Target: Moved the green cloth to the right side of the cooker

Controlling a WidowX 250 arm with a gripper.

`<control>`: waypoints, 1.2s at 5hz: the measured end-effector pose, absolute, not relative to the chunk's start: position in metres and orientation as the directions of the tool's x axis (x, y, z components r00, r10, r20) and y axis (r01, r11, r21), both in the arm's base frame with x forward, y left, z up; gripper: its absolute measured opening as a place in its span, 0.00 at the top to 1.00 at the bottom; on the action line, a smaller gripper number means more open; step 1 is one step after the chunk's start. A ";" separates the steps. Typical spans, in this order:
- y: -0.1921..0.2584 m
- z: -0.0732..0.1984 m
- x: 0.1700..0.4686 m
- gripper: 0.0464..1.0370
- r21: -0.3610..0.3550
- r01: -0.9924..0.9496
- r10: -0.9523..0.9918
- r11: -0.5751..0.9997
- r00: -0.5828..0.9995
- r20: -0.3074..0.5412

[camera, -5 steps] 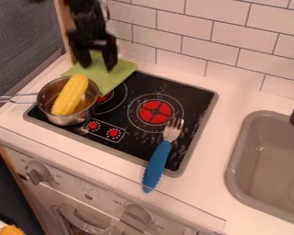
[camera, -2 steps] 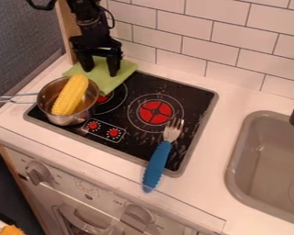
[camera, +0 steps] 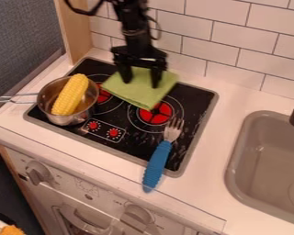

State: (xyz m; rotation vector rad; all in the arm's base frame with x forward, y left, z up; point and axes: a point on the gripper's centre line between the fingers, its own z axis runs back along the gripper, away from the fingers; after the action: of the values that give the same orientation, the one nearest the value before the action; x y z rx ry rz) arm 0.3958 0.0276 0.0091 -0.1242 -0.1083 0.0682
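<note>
The job looks partway done, I judge. The green cloth (camera: 139, 95) lies over the back middle of the cooker (camera: 200, 98), its front corner lapping the red centre of the right burner (camera: 155, 115). That is well to the right of the pot (camera: 66, 120) with the corn (camera: 71, 94) in it, yet short of the cooker's right edge. What seems left is to bring the cloth further right and leave it there, clear of the fork (camera: 159, 163).

My arm (camera: 136, 30) comes down from the top edge, left of centre, in front of the tiled wall (camera: 229, 46). My tool (camera: 141, 83) points downward at the cloth's back half, its two fingers set wide, one left and one right, with green fabric showing between them.
</note>
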 end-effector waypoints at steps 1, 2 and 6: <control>0.005 0.010 0.394 0.04 -0.125 -0.086 0.098 0.988 0.991 0.092; -0.004 0.011 0.395 0.04 -0.123 -0.122 0.132 0.985 0.988 0.081; -0.024 0.087 0.369 0.04 -0.056 -0.084 0.092 0.995 0.984 0.154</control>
State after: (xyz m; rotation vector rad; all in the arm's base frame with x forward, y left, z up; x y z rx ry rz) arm 0.3687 -0.0241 0.0875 -0.0493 -0.1575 0.0885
